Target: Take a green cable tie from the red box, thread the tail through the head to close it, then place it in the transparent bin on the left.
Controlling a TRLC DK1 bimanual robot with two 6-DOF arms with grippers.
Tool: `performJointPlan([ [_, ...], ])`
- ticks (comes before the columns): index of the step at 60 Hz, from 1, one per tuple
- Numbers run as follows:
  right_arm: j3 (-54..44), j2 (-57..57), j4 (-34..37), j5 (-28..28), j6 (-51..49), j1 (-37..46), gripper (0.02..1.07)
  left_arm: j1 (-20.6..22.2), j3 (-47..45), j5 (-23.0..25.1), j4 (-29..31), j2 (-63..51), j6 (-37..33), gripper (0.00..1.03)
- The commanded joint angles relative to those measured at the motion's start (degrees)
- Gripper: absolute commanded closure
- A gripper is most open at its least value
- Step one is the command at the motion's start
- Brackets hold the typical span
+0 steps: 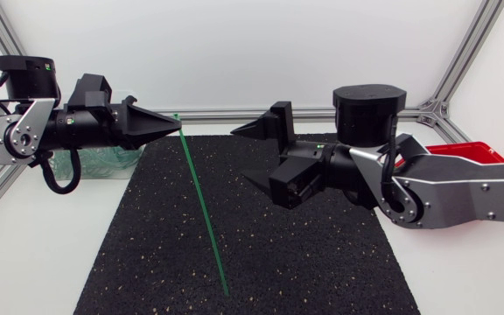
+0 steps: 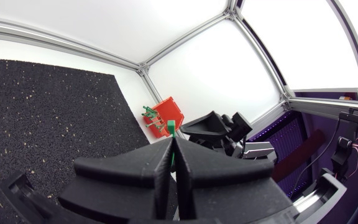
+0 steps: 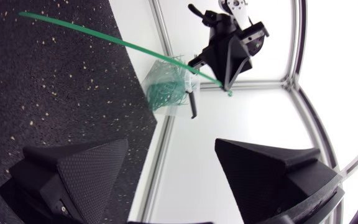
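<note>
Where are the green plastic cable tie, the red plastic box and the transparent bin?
green plastic cable tie [image 1: 201, 206]: head view, middle of its strap.
red plastic box [image 1: 471, 151]: head view, its visible rim.
transparent bin [image 1: 112, 164]: head view, its side wall.

Bin left of mat, box right, tie over mat

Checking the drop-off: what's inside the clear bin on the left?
A tangle of green cable ties lies in the clear bin. From above, the left arm covers part of it, so they can't be counted.
</note>
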State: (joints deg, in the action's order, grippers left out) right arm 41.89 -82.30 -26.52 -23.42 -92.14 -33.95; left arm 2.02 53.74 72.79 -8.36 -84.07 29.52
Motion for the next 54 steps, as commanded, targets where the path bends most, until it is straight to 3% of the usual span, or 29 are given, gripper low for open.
performJointPlan([
  [1, -1.72, -0.49, -3.62, -1.54, -7.44, 0.91, 0.05, 0.44, 1.11, -0.02, 0.54, -0.48, -1.22, 0.99],
  [15, -4.45, -1.81, -12.59, -2.33, -14.39, -2.26, 0.05, 1.05, 1.02, -0.20, 1.59, -0.39, -1.48, 0.99],
  [54, -15.17, -3.57, -13.38, -3.12, -19.66, -14.21, 0.06, 1.49, 1.55, -0.81, 5.02, -0.21, -1.48, 0.99],
])
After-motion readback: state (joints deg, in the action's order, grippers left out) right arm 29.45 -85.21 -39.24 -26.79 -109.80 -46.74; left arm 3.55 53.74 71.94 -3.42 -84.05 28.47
